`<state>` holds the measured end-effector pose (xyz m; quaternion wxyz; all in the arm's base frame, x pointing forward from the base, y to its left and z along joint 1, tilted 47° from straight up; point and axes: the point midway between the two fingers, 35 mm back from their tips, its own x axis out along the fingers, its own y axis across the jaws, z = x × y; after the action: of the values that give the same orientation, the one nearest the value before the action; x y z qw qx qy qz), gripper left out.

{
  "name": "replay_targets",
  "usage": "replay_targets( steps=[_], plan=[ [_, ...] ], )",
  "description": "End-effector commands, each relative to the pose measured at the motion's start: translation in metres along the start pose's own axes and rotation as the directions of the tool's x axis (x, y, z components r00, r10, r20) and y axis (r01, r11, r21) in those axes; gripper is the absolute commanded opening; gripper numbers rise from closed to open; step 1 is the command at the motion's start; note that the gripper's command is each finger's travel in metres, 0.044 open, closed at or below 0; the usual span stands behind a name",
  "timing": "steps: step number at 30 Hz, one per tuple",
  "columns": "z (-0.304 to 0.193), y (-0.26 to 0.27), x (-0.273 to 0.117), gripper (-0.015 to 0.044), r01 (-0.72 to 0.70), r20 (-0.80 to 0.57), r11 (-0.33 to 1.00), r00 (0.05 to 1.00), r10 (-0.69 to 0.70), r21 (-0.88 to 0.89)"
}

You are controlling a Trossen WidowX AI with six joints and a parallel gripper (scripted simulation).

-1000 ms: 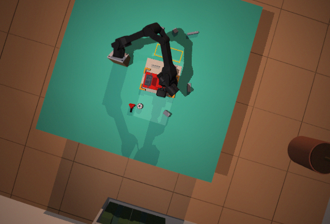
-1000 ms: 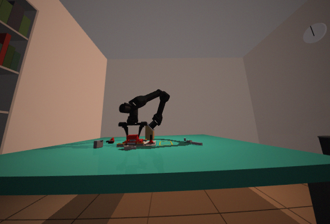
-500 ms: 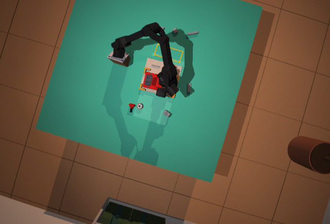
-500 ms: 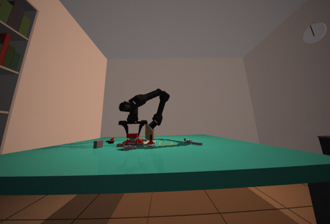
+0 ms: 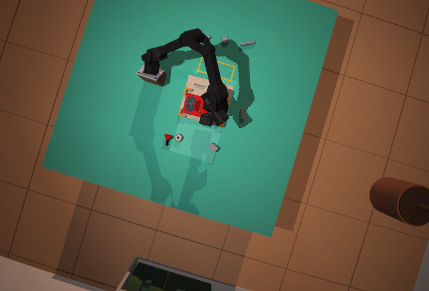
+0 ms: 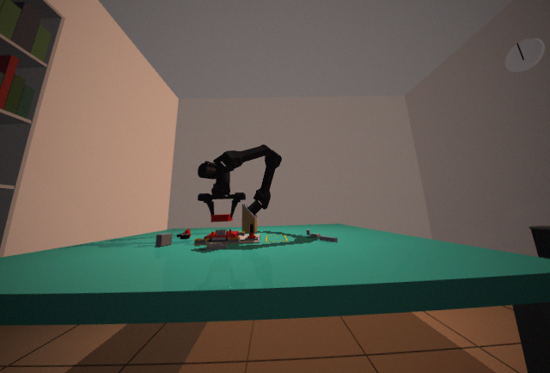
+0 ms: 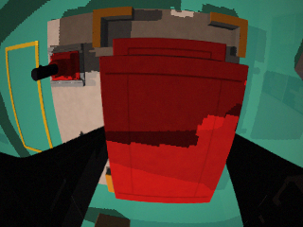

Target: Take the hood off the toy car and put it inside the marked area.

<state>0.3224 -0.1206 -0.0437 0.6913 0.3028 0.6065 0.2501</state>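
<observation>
My gripper (image 6: 221, 217) (image 7: 169, 135) is shut on the red hood (image 6: 221, 218) (image 7: 166, 104), with one finger at each side. The hood is level in the exterior view, with a clear gap between it and the red toy car (image 5: 194, 104) (image 6: 229, 234) below. The arm hides the hood and fingertips in the top view. In the wrist view the hood hides the car. The marked area, a yellow outline (image 5: 232, 74) (image 6: 276, 241) (image 7: 22, 45), lies on the table beside the car's board, with nothing seen inside it.
The car sits on a pale board (image 5: 194, 80) (image 7: 76, 111) with orange corner brackets (image 5: 188, 89). A red block with a black peg (image 7: 44, 72) (image 6: 252, 229) stands on the board near the outline. Grey blocks (image 5: 214, 147) (image 5: 242, 113), a red-black tool (image 5: 167, 138) and a ring (image 5: 178, 137) lie around.
</observation>
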Motion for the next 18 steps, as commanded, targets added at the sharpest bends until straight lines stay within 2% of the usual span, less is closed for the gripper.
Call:
replay_targets(
  steps=[1, 8, 18],
  plan=[
    [0.002, 0.000, -0.020, 0.0000, 0.009, 0.008, 1.000, 1.000, -0.009, -0.012],
    [0.002, 0.005, -0.013, 0.0000, 0.007, 0.005, 1.000, 1.000, -0.007, 0.009],
    [0.008, 0.040, -0.017, 0.0000, 0.021, 0.002, 0.999, 1.000, -0.021, 0.028]
  ],
)
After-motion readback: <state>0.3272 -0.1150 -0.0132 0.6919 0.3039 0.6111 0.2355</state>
